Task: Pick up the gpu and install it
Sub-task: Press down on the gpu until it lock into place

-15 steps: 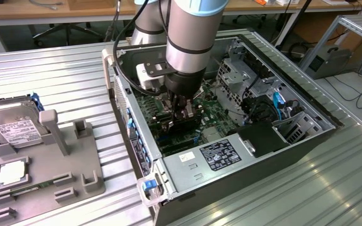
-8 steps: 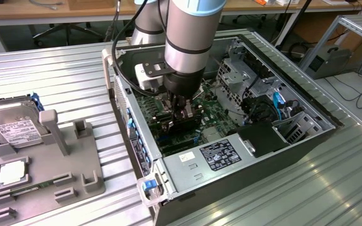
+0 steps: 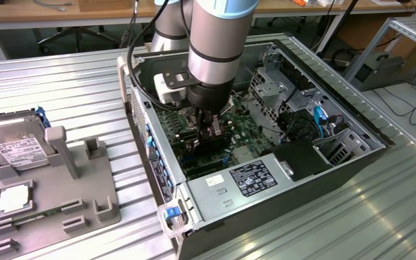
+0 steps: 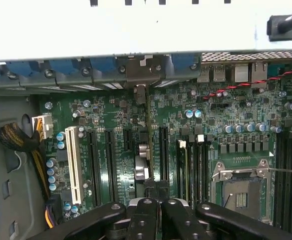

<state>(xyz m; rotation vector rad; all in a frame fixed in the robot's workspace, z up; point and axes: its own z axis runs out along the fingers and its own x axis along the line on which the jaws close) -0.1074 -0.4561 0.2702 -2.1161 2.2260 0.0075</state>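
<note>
One open computer case (image 3: 352,116), one motherboard (image 4: 111,115), one robot arm (image 3: 219,43), one grey parts holder (image 3: 63,195), one hard drive (image 3: 13,146).

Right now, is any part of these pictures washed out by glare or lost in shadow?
Wrist view: the case wall is blown out to near white, while the motherboard below stays evenly lit. Exterior view: the ribbed metal table carries bright sheen, and the case interior is darker.
</note>
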